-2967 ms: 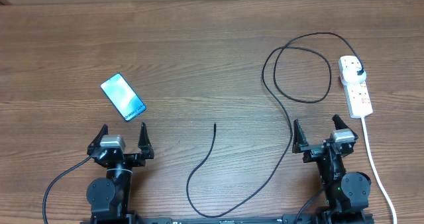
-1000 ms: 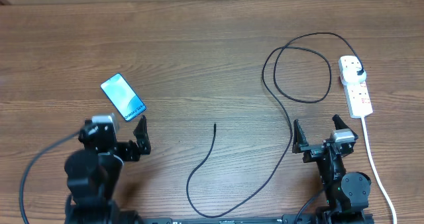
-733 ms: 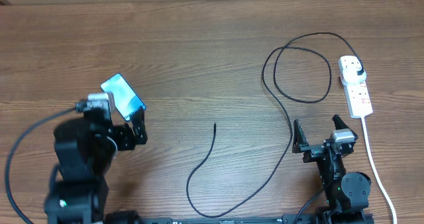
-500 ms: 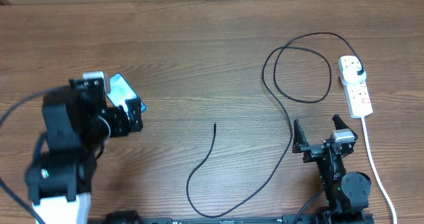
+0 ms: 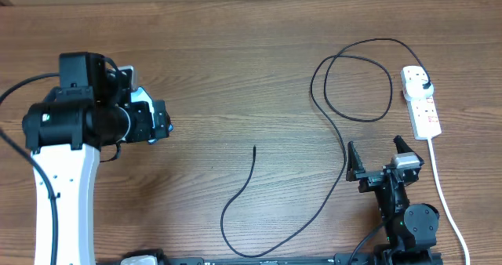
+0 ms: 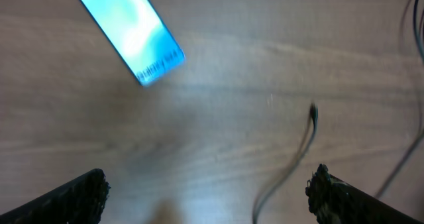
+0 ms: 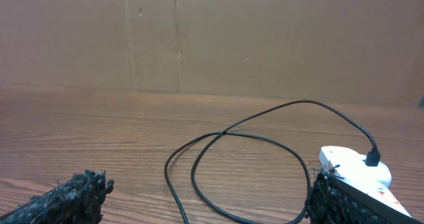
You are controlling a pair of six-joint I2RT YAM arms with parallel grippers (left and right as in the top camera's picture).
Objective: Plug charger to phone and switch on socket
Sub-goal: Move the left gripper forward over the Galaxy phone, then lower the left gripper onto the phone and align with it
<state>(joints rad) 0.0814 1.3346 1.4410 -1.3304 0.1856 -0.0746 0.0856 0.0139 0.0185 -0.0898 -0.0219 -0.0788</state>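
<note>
Two arms are seen from overhead. The left arm is stretched up the left of the frame, wrist bent down over the phone (image 6: 129, 32), which lies flat on the worktop (image 5: 235, 61). The left fingers (image 6: 79, 194) are spread wide and nothing is held. The right arm is folded at lower right, its right fingers (image 7: 73, 194) likewise wide apart and empty. The charger (image 7: 301, 103) is looped near the socket (image 5: 420, 100).
</note>
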